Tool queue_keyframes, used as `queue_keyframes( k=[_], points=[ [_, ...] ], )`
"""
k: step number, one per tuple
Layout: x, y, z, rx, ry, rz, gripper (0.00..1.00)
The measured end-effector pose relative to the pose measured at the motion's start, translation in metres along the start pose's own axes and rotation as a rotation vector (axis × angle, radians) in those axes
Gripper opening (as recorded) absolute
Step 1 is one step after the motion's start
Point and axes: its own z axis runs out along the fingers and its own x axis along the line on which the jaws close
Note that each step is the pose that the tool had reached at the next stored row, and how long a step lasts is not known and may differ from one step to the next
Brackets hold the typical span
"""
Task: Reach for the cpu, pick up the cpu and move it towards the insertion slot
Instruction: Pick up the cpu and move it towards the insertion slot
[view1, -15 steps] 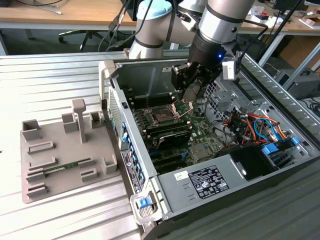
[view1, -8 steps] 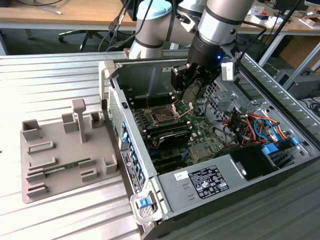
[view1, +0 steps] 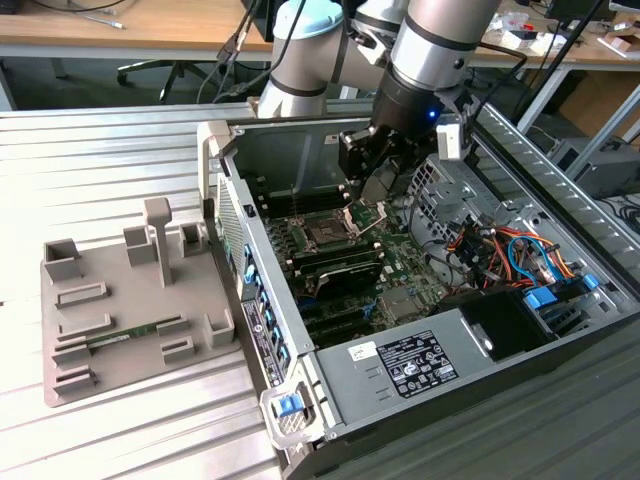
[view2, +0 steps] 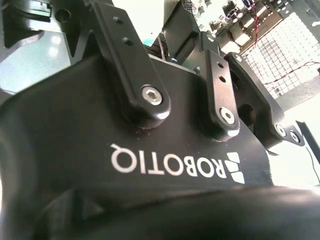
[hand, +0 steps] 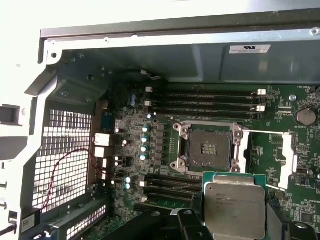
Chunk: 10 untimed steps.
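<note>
The cpu (hand: 234, 209), a pale silvery square chip with a thin green rim, hangs above the motherboard with dark fingers (hand: 186, 226) on either side of it. My gripper (hand: 240, 229) is shut on it. The insertion slot (hand: 209, 148), a square socket with a dark centre and its silver frame swung open, lies just beyond the chip's edge. In the exterior view my gripper (view1: 377, 188) reaches down inside the open computer case, a little above and to the exterior view's right of the insertion slot (view1: 327, 232). The second wrist view looks along the gripper's black housing (view2: 150, 160).
Long black memory slots (hand: 210, 102) flank the socket. A power supply (view1: 420, 360) and coloured drive cables (view1: 500, 250) occupy the case's near and right parts. On the exterior view's left, a grey fixture tray (view1: 70, 370) carries a green memory stick (view1: 125, 335). The case wall (view1: 225, 200) stands between them.
</note>
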Motion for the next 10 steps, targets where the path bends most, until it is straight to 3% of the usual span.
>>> queue_keyframes(
  k=[3,10],
  points=[
    [-0.0015,0.0055,0.0013,0.0000,0.0000,0.000,0.55],
    [-0.0016,0.0062,0.0014,0.0000,0.0000,0.000,0.55]
  ],
)
